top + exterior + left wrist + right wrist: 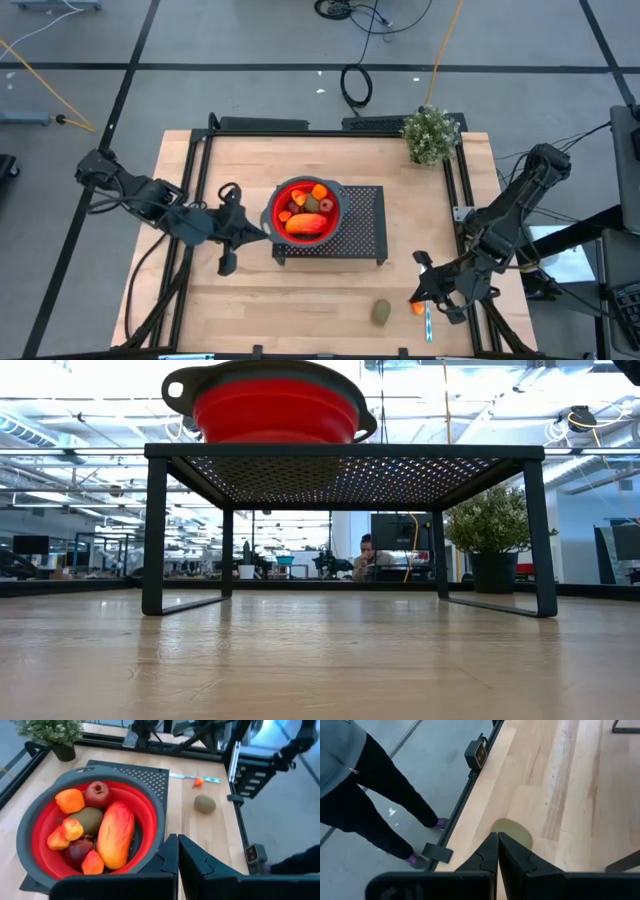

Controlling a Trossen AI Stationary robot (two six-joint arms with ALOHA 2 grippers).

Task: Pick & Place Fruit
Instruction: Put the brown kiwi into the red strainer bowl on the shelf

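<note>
Your left arm reaches in from the table's left edge, its gripper [262,232] level with the red collapsible bowl [277,207] and just beside the bowl's rim, fingers pressed together on nothing. Your right arm folds in from the right side, its gripper [416,296] well above the front right of the wooden table [300,300], fingers likewise together and empty, tips above the small orange bit [417,309] and the brownish-green oval [381,313] that lies on the bare wood.

Most of the fruit [95,832] sits heaped in the bowl: a long orange piece, a dark red round one, a greenish oval and several small orange lumps, all smooth and glossy like moulded plastic. The bowl has a grey rim and ribbed red walls and stands on a black perforated metal rack [362,225] with thin bar legs.

From table height you see only the bowl's red underside and the rack; the fruit inside and both grippers are out of sight. The right wrist view shows the oval partly hidden behind the closed fingers. A slim utensil with a light-blue handle [428,326] lies near the front edge, partly under the right gripper. A potted plant [431,134] stands at the far right corner. A person's legs [380,805] show beside the table, cut off above.
</note>
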